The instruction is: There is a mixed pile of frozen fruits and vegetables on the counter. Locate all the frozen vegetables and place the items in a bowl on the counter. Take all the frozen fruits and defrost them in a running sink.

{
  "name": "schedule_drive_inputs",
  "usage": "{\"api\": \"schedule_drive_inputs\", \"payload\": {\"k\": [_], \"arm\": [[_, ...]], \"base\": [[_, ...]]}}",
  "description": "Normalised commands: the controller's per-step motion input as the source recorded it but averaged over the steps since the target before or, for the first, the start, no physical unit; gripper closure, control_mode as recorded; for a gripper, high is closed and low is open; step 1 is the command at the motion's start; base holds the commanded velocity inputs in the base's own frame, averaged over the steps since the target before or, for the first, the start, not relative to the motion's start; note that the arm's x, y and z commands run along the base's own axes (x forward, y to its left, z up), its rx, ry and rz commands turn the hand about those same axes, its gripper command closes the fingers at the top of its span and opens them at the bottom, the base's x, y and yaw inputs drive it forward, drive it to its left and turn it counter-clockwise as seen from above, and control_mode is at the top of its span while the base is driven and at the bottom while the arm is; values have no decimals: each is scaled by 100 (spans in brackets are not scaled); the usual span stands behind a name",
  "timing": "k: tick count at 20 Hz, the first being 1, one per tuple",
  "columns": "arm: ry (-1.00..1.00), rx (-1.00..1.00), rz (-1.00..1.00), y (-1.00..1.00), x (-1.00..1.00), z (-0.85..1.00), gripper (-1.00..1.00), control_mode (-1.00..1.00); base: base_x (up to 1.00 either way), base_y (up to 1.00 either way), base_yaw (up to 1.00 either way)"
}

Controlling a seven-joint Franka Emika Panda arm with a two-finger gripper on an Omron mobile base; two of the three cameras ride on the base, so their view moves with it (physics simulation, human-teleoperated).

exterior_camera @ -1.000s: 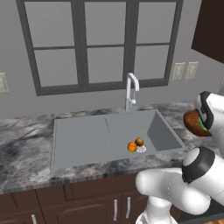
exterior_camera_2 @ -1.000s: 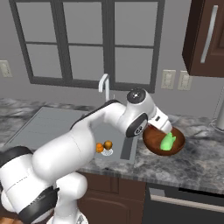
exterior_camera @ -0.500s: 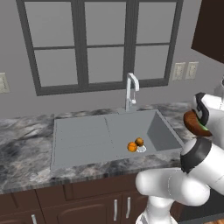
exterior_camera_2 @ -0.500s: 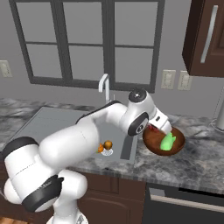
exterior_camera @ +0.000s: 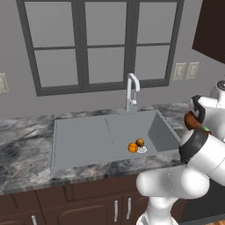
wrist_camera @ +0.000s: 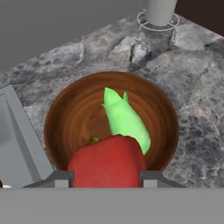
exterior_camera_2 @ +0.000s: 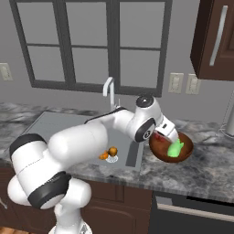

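The grey marbled counter (exterior_camera_2: 201, 169) runs the width of the room under the window, above dark brown cabinets (exterior_camera: 88, 206). Set into it is the big grey sink (exterior_camera: 110, 136) with its ribbed drainboard on one side and the pale gooseneck tap (exterior_camera: 131, 90) standing at the back edge. Down in the basin, next to the round drain (exterior_camera: 142, 150), two small orange balls sit touching each other: the bright orange ball (exterior_camera: 132, 147) and the brownish orange ball (exterior_camera: 139, 142).

Just beside the sink, on the counter, rests the wide wooden bowl (wrist_camera: 70, 113). The green pointed piece (wrist_camera: 124, 118) lies inside it, roughly along the middle, its tip toward the far rim.

The white arm reaches across from the sink side and brings the gripper (exterior_camera_2: 167, 137) over the near edge of the bowl. From the hand view, the jaws are drawn in against a red bell pepper, with a dark finger pressed to each of its sides. The pepper hangs above the near part of the bowl, partly covering the green piece's blunt end; whether the two touch I cannot tell.
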Motion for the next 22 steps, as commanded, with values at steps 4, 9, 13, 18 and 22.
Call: {"api": "schedule_drive_inputs", "payload": {"k": [4,9,13,18,22], "arm": [[0,0,0,-2,3,-33,100,-100],[0,2,0,0,12,-24,100,-100],[0,3,0,0,23,-19,100,-100],[1,6,0,-3,19,-27,100,-100],[0,7,0,-15,13,-32,100,-100]], "base": [[0,0,0],[0,0,0],[0,0,0],[0,0,0],[0,0,0]]}}
